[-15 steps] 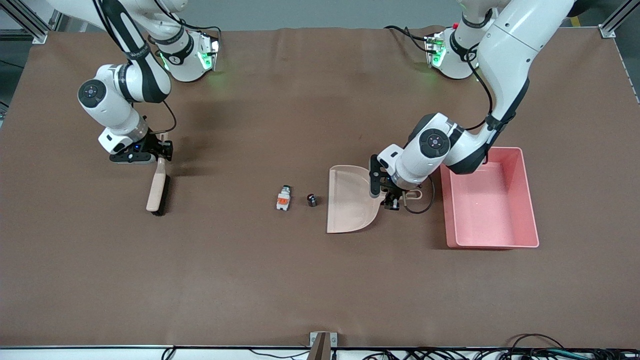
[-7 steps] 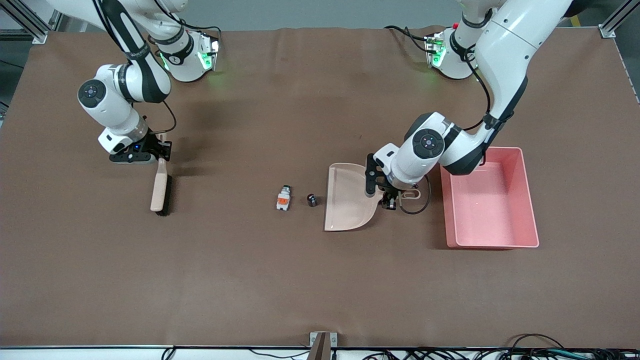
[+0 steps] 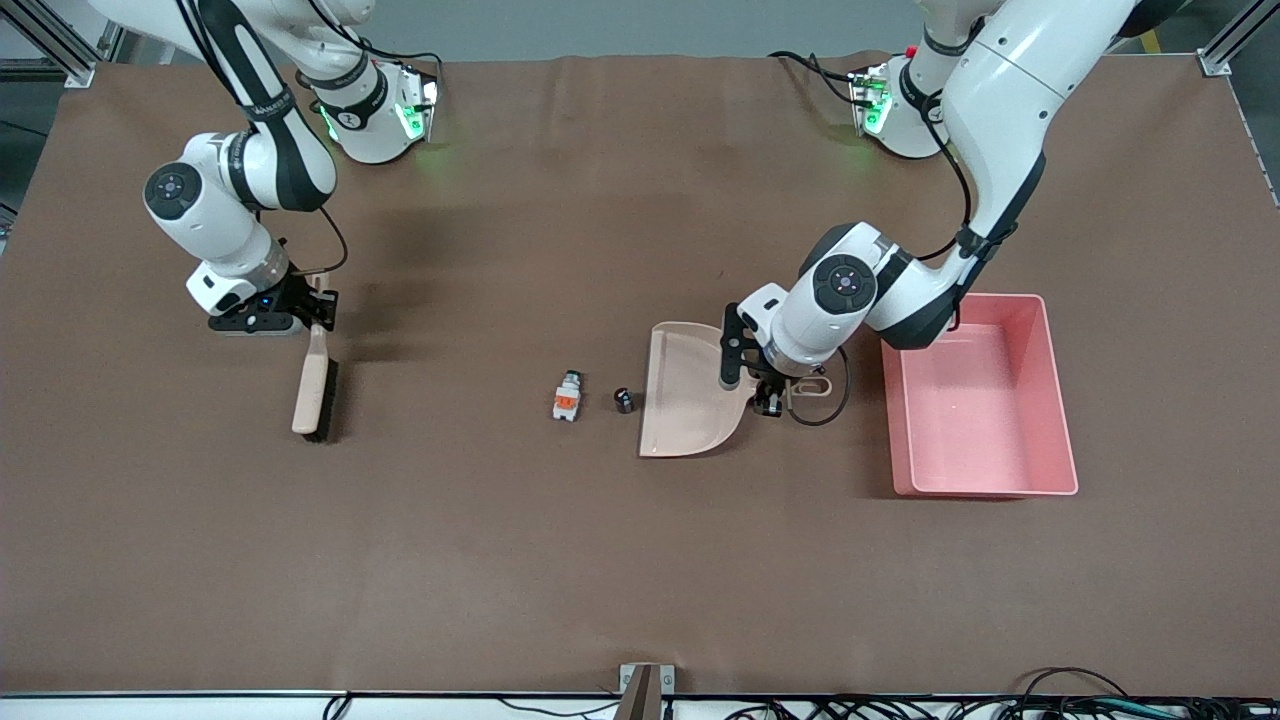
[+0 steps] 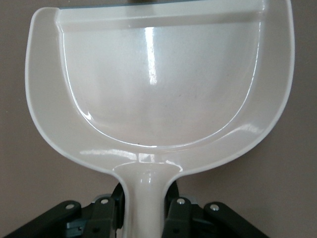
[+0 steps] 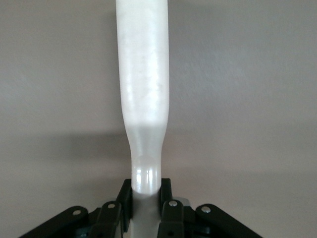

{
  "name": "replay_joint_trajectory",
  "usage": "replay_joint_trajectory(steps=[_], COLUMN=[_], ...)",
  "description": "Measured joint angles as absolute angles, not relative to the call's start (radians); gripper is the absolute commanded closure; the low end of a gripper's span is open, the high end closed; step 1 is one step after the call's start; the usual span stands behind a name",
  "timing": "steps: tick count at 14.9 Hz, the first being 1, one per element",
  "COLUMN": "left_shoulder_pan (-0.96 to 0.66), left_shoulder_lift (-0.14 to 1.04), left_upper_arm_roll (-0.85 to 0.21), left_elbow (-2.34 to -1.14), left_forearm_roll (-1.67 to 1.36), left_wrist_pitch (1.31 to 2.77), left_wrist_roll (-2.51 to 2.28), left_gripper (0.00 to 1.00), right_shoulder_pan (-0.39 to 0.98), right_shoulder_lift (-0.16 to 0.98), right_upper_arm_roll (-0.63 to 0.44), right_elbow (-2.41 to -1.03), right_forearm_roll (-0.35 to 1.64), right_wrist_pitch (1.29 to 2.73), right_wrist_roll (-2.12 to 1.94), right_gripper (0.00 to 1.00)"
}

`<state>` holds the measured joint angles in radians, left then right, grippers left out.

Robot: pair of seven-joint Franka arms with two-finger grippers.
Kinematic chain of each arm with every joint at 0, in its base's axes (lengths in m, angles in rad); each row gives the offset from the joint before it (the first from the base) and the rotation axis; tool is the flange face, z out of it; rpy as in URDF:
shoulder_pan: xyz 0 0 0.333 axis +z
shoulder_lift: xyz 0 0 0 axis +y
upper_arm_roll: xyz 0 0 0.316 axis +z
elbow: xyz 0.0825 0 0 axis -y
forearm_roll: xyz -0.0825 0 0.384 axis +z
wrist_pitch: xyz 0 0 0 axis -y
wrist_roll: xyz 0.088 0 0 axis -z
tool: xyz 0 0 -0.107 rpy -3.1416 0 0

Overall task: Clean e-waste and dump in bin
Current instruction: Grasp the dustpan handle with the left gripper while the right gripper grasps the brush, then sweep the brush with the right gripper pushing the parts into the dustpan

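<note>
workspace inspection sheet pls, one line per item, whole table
surface: brown mat, flat.
job's things: white block and black cylinder lie beside the dustpan's open edge; pink bin at the left arm's end, nothing seen inside.
clutter: nothing seen.
grippers: left pincer shut on the dustpan's handle; right pincer shut on the brush.
cables: a loop by the left wrist; more along the near table edge.
surroundings: metal frame at the corners.

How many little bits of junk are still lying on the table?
2. The white block with an orange patch lies beside the small black cylinder, which sits just off the dustpan's open edge. None shows in the pink bin.
</note>
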<state>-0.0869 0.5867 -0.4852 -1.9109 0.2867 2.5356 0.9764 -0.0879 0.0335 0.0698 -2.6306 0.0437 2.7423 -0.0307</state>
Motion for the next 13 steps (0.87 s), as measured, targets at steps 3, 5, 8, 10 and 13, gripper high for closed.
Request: replay_joint_trajectory(steps=[3, 5, 8, 10, 13], left_shoulder_pan=[-0.087, -0.089, -0.093, -0.104, -0.124], left_shoulder_lift=[0.598, 0.607, 0.612, 0.613, 0.614], left_upper_arm_roll=[-0.485, -0.486, -0.488, -0.488, -0.488], left_elbow=[-1.904, -1.893, -1.862, -1.844, -1.838], left_forearm_roll=[0.287, 0.287, 0.287, 0.287, 0.29], left_wrist_pitch=[2.535, 2.528, 2.469, 2.44, 2.432], left_wrist_roll=[0.976, 0.975, 0.96, 0.934, 0.884], left_gripper=[0.83, 0.83, 0.83, 0.83, 0.83], right_shoulder_pan=[0.049, 0.167, 0.28, 0.36, 0.478], right_shoulder_lift=[0.033, 0.034, 0.056, 0.094, 0.17], right_upper_arm_roll=[0.073, 0.078, 0.081, 0.081, 0.082], right_elbow=[-2.559, -2.5, -2.462, -2.436, -2.374], right_forearm_roll=[0.092, 0.096, 0.099, 0.099, 0.1], right_wrist_pitch=[2.696, 2.649, 2.63, 2.63, 2.633], right_wrist_roll=[0.125, 0.278, 0.424, 0.538, 0.681], right_gripper=[1.0, 1.0, 1.0, 1.0, 1.0])
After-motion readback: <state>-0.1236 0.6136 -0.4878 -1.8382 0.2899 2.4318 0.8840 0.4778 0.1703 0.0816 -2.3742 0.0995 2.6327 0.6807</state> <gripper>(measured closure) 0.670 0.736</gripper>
